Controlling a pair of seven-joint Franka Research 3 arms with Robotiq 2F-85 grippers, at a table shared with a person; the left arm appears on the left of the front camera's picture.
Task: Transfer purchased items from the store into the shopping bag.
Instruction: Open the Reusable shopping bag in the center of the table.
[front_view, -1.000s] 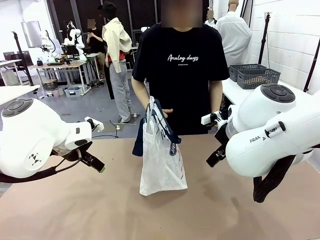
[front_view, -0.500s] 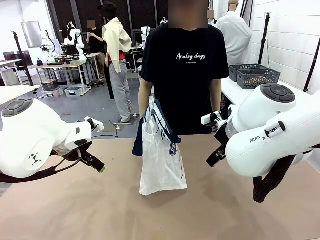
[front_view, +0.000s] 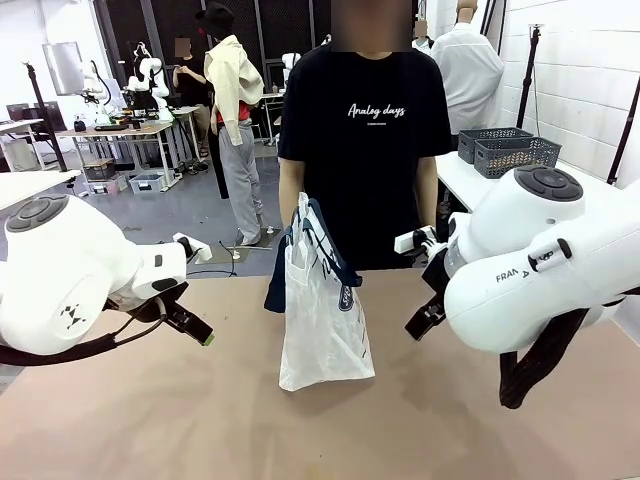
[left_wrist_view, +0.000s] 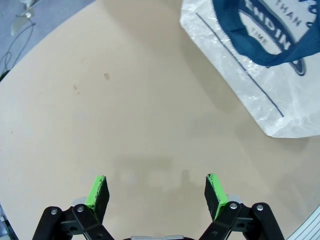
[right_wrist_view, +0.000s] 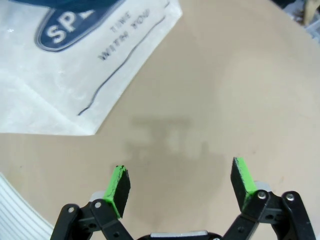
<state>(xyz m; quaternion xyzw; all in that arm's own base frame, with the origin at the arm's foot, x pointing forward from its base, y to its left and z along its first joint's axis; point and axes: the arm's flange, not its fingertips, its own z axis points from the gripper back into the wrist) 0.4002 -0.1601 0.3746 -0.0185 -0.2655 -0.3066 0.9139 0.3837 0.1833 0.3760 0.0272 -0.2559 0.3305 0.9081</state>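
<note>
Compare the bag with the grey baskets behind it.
The bag is translucent white plastic with navy handles; the baskets are dark grey openwork. The bag stands tall and soft; the baskets sit low and rigid. The bag is on the near brown table; the baskets are on a white table farther back on the right. Both are open-topped.

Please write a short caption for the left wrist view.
Open left gripper over the tan table, shopping bag at upper right.
</note>
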